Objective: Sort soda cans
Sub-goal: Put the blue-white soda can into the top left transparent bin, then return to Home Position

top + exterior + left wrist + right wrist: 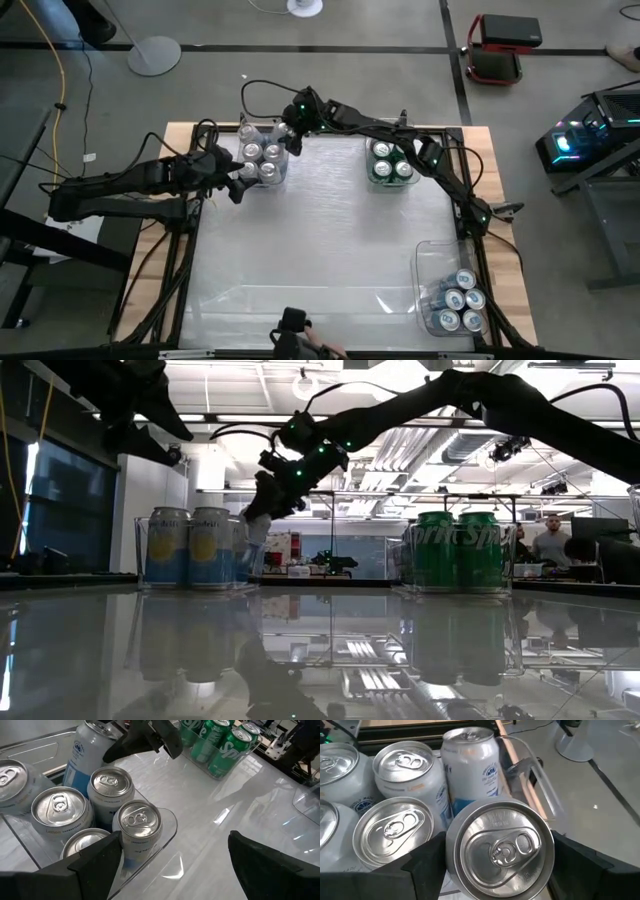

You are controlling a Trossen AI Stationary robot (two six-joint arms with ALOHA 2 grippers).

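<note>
1. Now a white-and-blue aluminium soda can with a shiny silver top [499, 851] leans tilted in the clear plastic bin [284, 172] at the table's far-left corner, among similar cans.
2. Its long axis is slanted; the right gripper [495, 862] straddles it from above, dark fingers wide on either flank, grip uncertain.
3. Nearby, the left gripper [172, 857] hangs open and empty beside that bin.

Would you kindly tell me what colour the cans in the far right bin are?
Green cans, seen best in the low view.
</note>
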